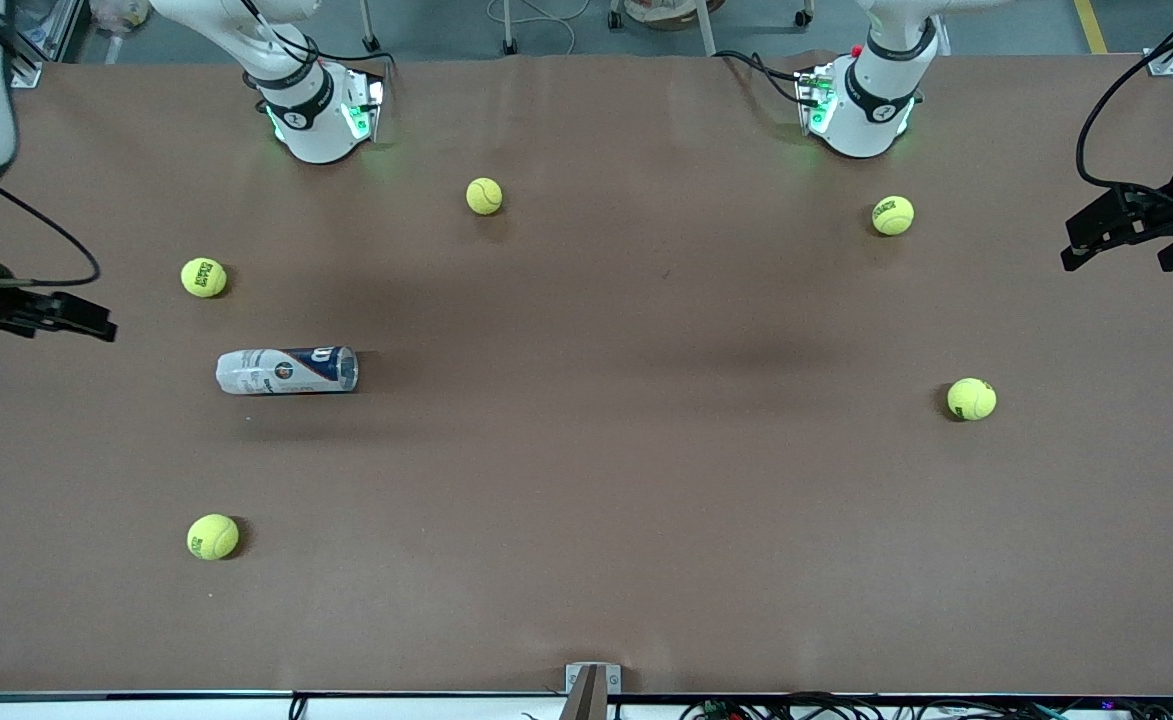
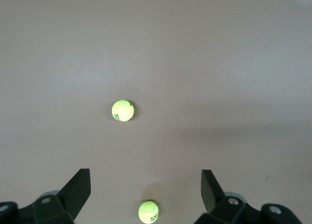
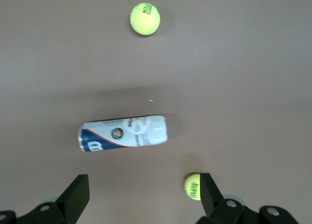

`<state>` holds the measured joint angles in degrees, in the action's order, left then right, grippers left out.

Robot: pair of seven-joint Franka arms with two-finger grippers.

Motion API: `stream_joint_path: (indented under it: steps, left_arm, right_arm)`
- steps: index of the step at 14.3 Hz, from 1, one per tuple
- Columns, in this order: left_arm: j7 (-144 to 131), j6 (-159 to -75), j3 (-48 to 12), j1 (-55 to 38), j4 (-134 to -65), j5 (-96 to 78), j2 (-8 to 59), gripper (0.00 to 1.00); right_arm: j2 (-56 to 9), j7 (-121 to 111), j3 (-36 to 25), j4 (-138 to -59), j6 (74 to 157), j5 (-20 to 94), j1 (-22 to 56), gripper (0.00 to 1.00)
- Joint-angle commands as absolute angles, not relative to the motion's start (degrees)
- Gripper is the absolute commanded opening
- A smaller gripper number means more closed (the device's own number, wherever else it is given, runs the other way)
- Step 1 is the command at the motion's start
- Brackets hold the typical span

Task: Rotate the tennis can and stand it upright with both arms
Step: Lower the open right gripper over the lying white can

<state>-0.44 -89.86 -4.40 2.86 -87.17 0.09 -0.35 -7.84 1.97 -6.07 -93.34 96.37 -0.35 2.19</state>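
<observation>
Tennis can: lay flat at middle left of the frame, long axis across the surface.
Right pincer: wide, empty, much nearer.
Left pincer: wide, empty, upper right.

The can lies on its side on the table, toward the right arm's end. One ball sits at its 11 o'clock, farther from the front camera; another ball at its 7 o'clock, nearer.
</observation>
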Motion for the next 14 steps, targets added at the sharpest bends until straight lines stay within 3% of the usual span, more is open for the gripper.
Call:
stream_joint_path:
  steps: [1, 10, 14]
  left_arm:
    - [-0.4, -88.9, -4.6, 2.9, -86.0, -0.5, 0.2, 1.0]
    - [-0.6, -89.2, -4.5, 3.0, -86.0, -0.5, 0.3, 1.0]
    - [-0.6, -89.2, -4.5, 3.0, -86.0, -0.5, 0.2, 1.0]
  right_arm:
    - [-6.7, 9.5, -6.1, -99.1, 101.0, -0.5, 3.3, 1.0]
    - [-6.2, 56.7, -6.2, -105.7, 100.5, -0.3, 2.5, 1.0]
    - [-6.3, 70.5, -6.3, -110.6, 106.4, -0.2, -0.2, 1.0]
